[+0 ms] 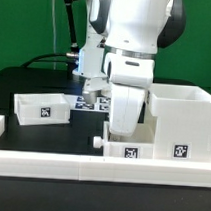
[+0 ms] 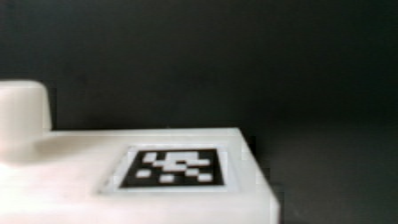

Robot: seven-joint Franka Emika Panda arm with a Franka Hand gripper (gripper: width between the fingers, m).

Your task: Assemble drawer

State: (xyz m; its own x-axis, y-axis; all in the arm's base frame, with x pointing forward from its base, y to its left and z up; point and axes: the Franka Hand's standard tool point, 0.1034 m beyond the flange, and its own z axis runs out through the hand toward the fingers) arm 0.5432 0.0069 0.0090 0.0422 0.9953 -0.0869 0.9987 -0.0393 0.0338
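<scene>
Gripper (image 1: 120, 132) low over the black table (image 1: 32, 140), fingers hidden behind the arm's white casing and absent from the wrist view. Cannot tell whether it was open, closed or holding anything.

Directly under it sat a small white plastic open-topped tray (image 1: 126, 151) with a round knob (image 1: 97, 140), just behind the long low white border wall (image 1: 50, 169). The wrist view showed a white tagged face (image 2: 175, 167), probably this tray.

The large boxy white plastic case (image 1: 181, 122) stood close beside the gripper on the exterior view's right. A second small white tray (image 1: 41, 107) lay well off on the other side. The marker board (image 1: 93, 106) lay beyond.

Progress, as judged: early. The knobbed tray was partly in the case and the other still out, so both insertions remained unfinished.
</scene>
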